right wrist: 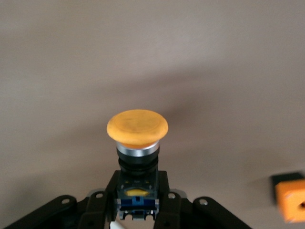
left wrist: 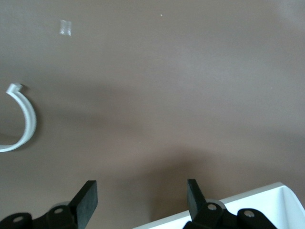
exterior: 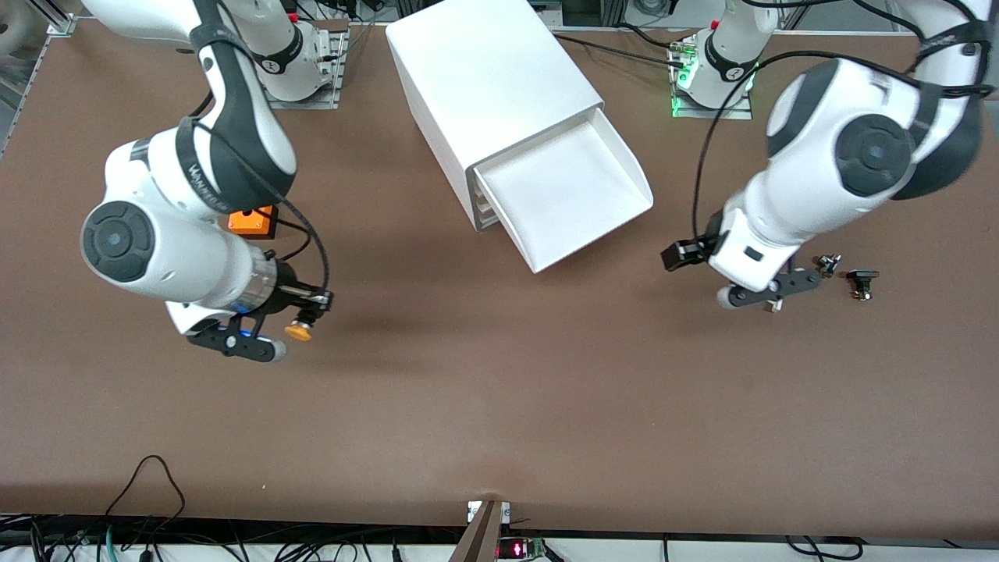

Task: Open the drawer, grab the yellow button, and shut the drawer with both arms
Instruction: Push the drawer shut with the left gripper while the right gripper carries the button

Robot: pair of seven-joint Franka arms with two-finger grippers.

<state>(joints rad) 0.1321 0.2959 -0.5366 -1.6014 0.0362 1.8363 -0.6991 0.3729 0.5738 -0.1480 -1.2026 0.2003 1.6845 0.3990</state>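
Front view shows the right gripper fingers clamping the button above the desk, the left gripper fingers wide beside the open drawer: next, push it shut.

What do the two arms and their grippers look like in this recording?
Both arms are glossy white with rounded joints, black bands and dark round joint caps. The right arm carries grey lettering on a black band and a black cable looping to its wrist. The left arm trails a black cable too. Both the right gripper and left gripper are black, two-fingered.
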